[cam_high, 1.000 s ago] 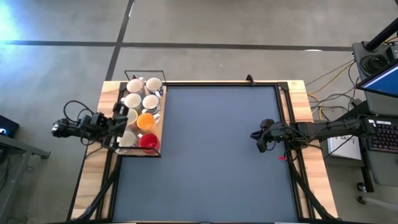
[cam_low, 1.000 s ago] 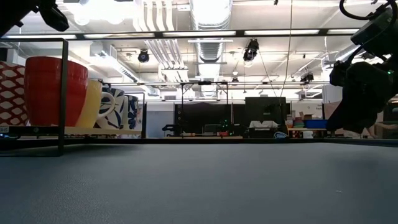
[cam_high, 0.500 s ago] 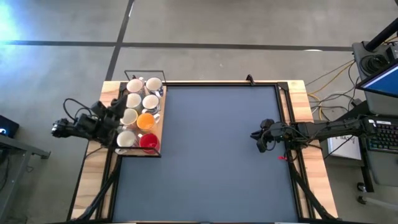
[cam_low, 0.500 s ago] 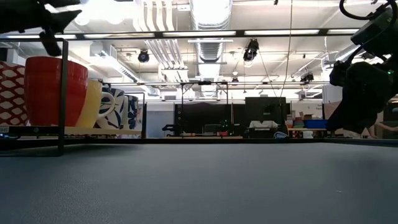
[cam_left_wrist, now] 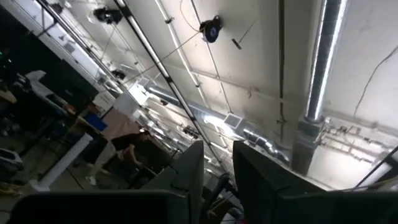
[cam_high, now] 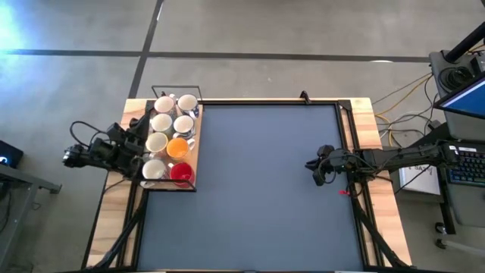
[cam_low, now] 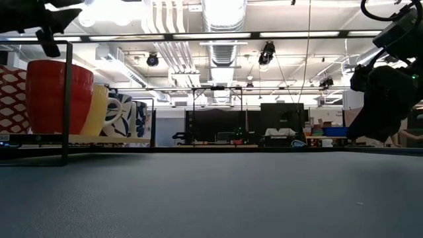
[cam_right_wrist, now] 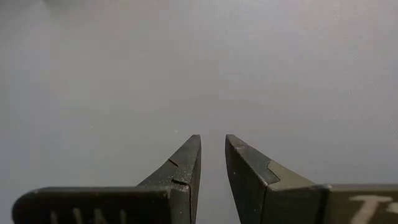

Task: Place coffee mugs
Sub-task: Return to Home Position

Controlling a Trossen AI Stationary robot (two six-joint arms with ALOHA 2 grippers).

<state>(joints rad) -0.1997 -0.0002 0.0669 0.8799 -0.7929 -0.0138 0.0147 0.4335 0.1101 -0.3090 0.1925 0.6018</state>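
All eight coffee mugs stand packed in two rows on the wire-framed shelf at the left edge of the counter. The orange mug is in the row nearer the counter's middle, and the red mug is just beside it at the near end. The left hand hovers at the shelf's outer side, close to the white mugs but touching none. It is tilted up toward the ceiling, its fingers drawn nearly together on nothing. The right hand hangs over the counter's right side, well apart from the shelf. Its fingers are likewise almost closed and empty, with only grey surface below.
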